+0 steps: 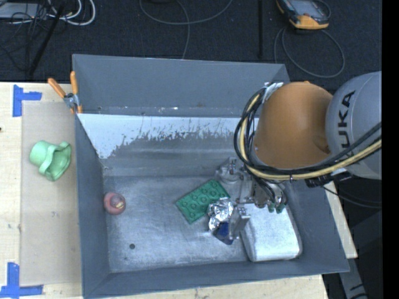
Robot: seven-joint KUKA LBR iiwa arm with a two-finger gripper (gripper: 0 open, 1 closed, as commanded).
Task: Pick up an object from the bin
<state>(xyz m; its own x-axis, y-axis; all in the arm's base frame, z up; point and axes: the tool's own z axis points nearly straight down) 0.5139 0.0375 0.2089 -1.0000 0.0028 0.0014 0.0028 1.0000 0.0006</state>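
Setting: grey metal bin (156, 136), with dark floor (206, 42) and loose cables (163, 16) beyond its far rim.
Contents: green studded plate (198, 199) mid-floor; crumpled foil wad (219, 213) touching the plate's near-right corner, with a blue piece (223, 233) just beneath it; pale block (271, 238) in the near-right corner; pink round thing (115, 202) near the left wall.
My gripper (232, 222): low over the foil wad, between the plate and the pale block.
Jaws: I cannot tell whether they are spread or pressed together; I see nothing pinched.
Progress: nothing is lifted and every item lies on the bin floor. In my judgement both the grasp and the lift remain.
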